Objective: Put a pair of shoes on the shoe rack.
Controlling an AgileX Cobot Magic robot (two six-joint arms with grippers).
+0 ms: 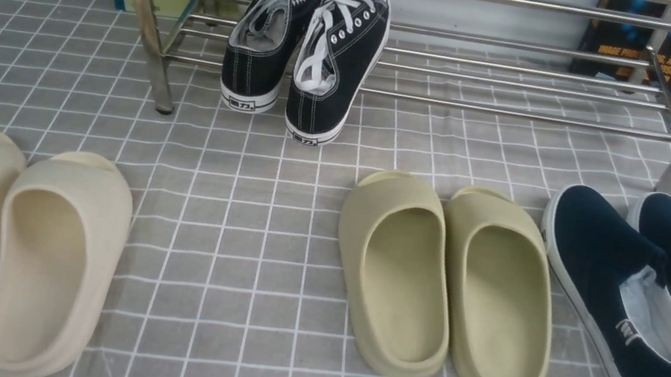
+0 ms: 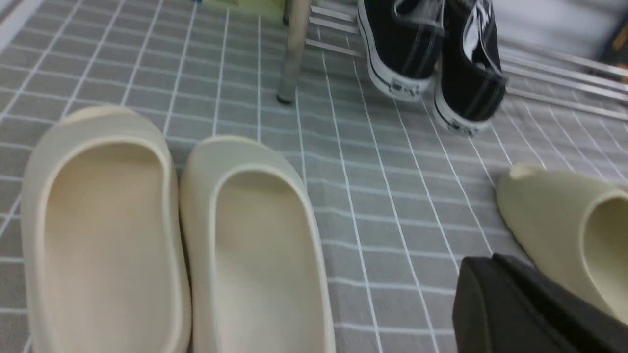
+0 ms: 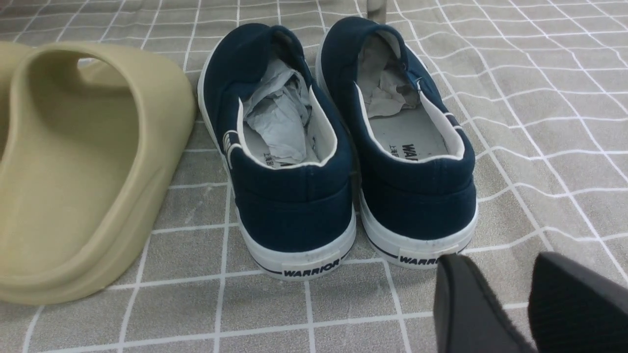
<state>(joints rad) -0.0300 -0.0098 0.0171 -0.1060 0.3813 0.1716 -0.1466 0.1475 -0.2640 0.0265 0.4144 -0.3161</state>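
The sneakers (image 1: pixel 304 51) are sitting on the rack (image 1: pixel 524 84), heels overhanging its front bar, so the job is looking done. The left hand (image 2: pixel 530 309) is clenched, grasping nothing; the right hand (image 3: pixel 527 306) is gaping over the bench. Its wrist view is showing paper inside the slip-ons (image 3: pixel 338 147).

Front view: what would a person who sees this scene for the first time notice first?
Probably the pair of black sneakers, propped on the lower bars of the shoe rack at its left end, heels hanging over the front bar. Three other pairs lie in a row on the checked cloth in front: beige slides at left, olive slides in the middle, navy slip-ons at right.
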